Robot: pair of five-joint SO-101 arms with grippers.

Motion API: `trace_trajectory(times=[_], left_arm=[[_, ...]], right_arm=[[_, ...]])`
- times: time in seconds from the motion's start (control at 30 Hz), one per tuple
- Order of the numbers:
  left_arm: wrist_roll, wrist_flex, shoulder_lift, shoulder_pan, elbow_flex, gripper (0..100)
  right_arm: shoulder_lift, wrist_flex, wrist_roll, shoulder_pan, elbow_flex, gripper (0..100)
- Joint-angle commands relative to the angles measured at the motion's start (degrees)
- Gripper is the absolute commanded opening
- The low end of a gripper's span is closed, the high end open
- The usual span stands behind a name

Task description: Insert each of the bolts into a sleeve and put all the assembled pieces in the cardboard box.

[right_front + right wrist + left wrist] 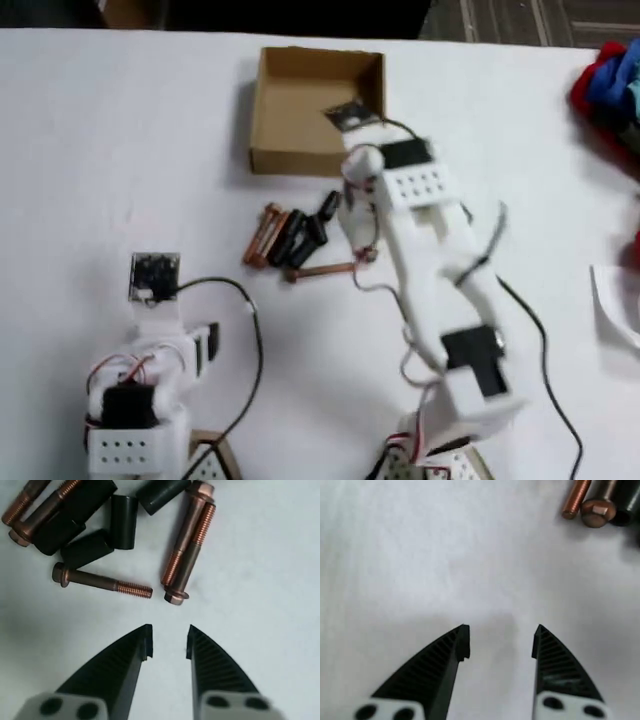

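Observation:
Several copper bolts [262, 235] and black sleeves [300, 238] lie in a loose pile on the white table, just in front of the open cardboard box [268, 110]. One bolt [322, 270] lies apart at the pile's near side. My right gripper [169, 632] hovers open by a narrow gap, holding nothing. Just ahead of it are a single bolt [100, 580], a pair of bolts [187, 550] and sleeves [122, 520]. My left gripper [501, 632] is wide open over bare table, with a bolt head [597, 512] and a sleeve [625, 505] far ahead of it.
The right arm [440, 270] stretches from the near edge up to the box, covering the pile's right side. The left arm [140, 400] sits folded at the near left. Red and blue cloth [610, 85] lies at the far right edge.

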Motion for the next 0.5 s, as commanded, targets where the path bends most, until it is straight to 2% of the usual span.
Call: trace_trajectory(times=[0.0,0.13,0.3,0.47], left_arm=[[-0.6,-1.0,0.2,0.4,1.2,22],[-0.6,-1.0,0.2,0.4,1.2,22],[-0.6,-1.0,0.2,0.4,1.2,22],[-0.6,-1.0,0.2,0.4,1.2,22]], right_arm=[[7.1,0.8,-0.1,-2.3,-11.0,19.1],[14.6,0.9,-0.1,-4.5,-22.2,26.3],[22.3,0.9,-0.3,-6.0,-30.8,24.4],[29.5,0.9,-8.6,-5.7,-37.5,24.5]])
